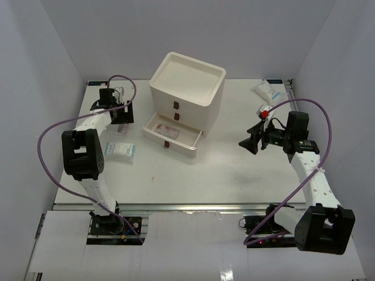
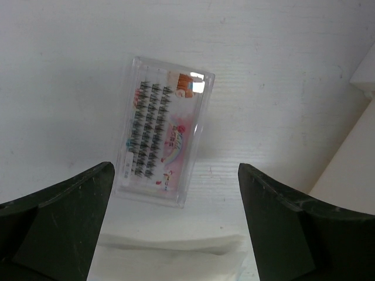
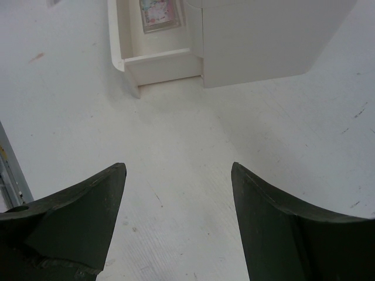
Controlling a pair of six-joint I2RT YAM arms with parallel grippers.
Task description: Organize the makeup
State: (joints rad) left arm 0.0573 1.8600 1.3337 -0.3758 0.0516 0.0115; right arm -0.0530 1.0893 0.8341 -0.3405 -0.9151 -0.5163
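A clear case of false lashes (image 2: 164, 132) lies on the table just ahead of my left gripper (image 2: 176, 170), which is open and empty above it, at the back left (image 1: 122, 112). A flat white sachet (image 2: 170, 257) with blue print (image 1: 120, 151) lies under the gripper, and another (image 1: 266, 91) lies at the back right. My right gripper (image 1: 246, 144) is open and empty, pointing at the open bottom drawer (image 3: 132, 58), which holds a pink-printed case (image 3: 158, 14). No sponges or tube show.
The big cream three-drawer box (image 1: 187, 88) stands in the middle, its bottom drawer (image 1: 173, 136) pulled out toward the front left. A small white part with a red end (image 1: 265, 111) sits on the right gripper. White walls close in both sides.
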